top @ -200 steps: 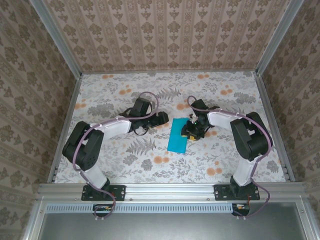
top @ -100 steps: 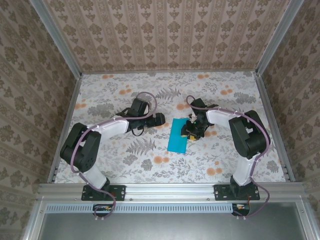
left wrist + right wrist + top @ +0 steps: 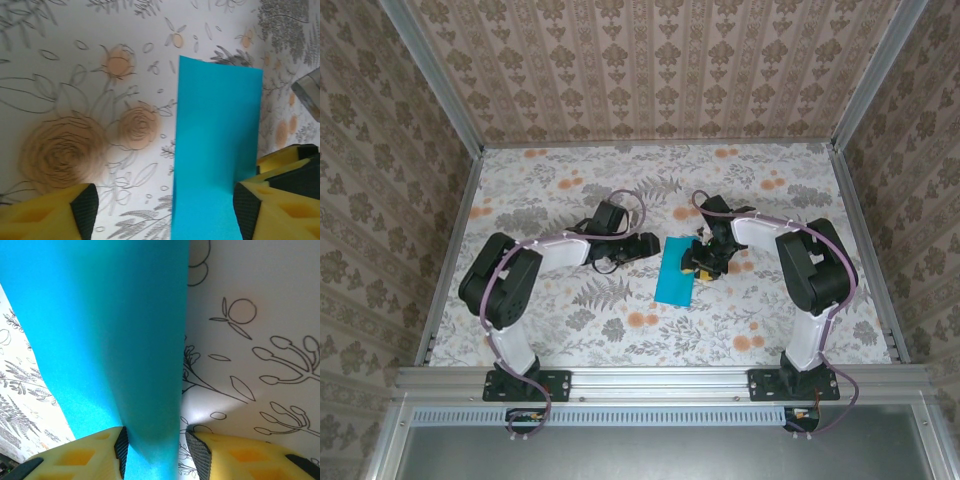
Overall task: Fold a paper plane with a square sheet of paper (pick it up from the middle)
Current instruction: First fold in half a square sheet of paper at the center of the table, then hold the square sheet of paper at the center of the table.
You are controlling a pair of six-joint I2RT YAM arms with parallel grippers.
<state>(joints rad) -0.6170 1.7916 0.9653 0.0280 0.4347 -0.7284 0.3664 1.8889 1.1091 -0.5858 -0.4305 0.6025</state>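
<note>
With my right gripper part open around the folded teal paper's right edge at mid-table, I'd ease the left gripper (image 3: 165,212), pads spread wide, low across the sheet and close gently, so nothing drags sideways.

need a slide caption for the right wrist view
folded teal paper passing between the jaws of the right gripper, over the floral tabletop

Floral-printed surface (image 3: 720,320), grey ferns and orange blooms. Damask-papered walls (image 3: 660,70) enclosing its far and side edges. Aluminium rail (image 3: 660,378) along its near edge.
</note>
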